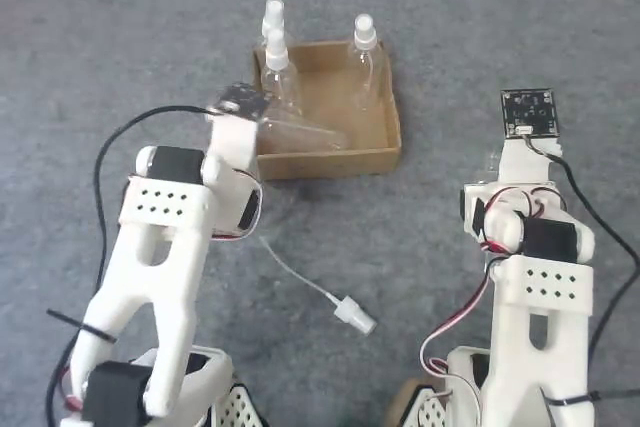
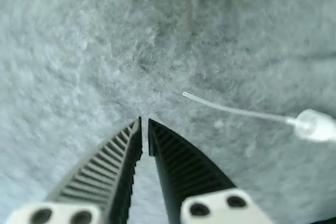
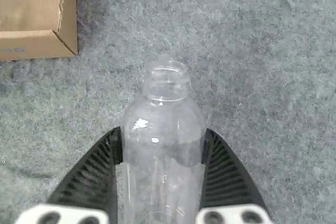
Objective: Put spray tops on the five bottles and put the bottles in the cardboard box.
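A loose spray top (image 1: pixel 355 314) with its long thin tube lies on the grey carpet between the arms. In the left wrist view my left gripper (image 2: pixel 144 122) is shut and empty just above the carpet, its tips close to the tube's free end, the spray top (image 2: pixel 315 125) off to one side. My right gripper (image 3: pixel 163 141) is shut on a clear open-necked bottle (image 3: pixel 164 119) without a top, held over the carpet near the cardboard box (image 3: pixel 31 19). The cardboard box (image 1: pixel 330 159) sits at the back centre with capped bottles (image 1: pixel 365 57) in it, one lying down (image 1: pixel 300 133).
The left arm (image 1: pixel 165 237) stands front left and the right arm (image 1: pixel 535 257) front right, each with cables trailing. Grey carpet covers the whole table. The box's near wall lies just beyond the left arm's wrist.
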Controlling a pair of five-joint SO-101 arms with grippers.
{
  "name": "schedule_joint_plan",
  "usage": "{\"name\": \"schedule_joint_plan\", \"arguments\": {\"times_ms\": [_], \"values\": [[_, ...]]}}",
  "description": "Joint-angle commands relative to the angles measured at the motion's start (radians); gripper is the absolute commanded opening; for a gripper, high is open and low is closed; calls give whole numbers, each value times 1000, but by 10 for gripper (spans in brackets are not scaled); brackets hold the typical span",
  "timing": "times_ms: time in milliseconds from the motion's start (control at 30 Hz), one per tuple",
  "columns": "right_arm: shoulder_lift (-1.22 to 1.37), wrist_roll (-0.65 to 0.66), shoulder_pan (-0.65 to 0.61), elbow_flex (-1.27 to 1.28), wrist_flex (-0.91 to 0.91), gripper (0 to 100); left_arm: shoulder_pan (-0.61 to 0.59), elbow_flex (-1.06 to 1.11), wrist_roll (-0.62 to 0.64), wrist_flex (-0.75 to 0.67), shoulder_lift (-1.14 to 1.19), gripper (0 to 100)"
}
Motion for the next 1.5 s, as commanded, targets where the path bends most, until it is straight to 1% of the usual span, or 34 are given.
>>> {"name": "schedule_joint_plan", "arguments": {"times_ms": [0, 67, 133, 200, 300, 367, 533, 733, 867, 1033, 1233, 1300, 1467], "values": [[-45, 3, 58, -18, -27, 6, 63, -107, -222, 69, -49, 15], [-45, 3, 88, -18, -42, 6, 118, -127, -285, 98, -49, 16], [-45, 3, 120, -18, -59, 6, 166, -142, -313, 110, -46, 28], [-45, 3, 148, -20, -68, 6, 203, -150, -331, 110, -44, 87], [-45, 3, 191, -31, -67, 6, 245, -143, -368, 109, -41, 211], [-45, 3, 222, -34, -67, 6, 269, -142, -408, 104, -40, 256], [-45, 3, 243, -35, -84, 6, 365, -142, -574, 110, -38, 264], [-45, -2, 265, -35, -88, 6, 480, -114, -660, 103, 12, 265], [-45, -5, 275, -35, -88, 6, 529, -96, -663, 40, 141, 263], [-45, -5, 275, -35, -90, 6, 535, -101, -663, -49, 252, 261], [-45, -5, 275, -35, -97, 6, 621, -91, -660, -66, 302, 261], [-45, -6, 277, -35, -101, 6, 652, -93, -638, -71, 322, 261], [-45, -6, 302, -35, -102, 6, 698, -87, -605, -140, 422, 261]]}}
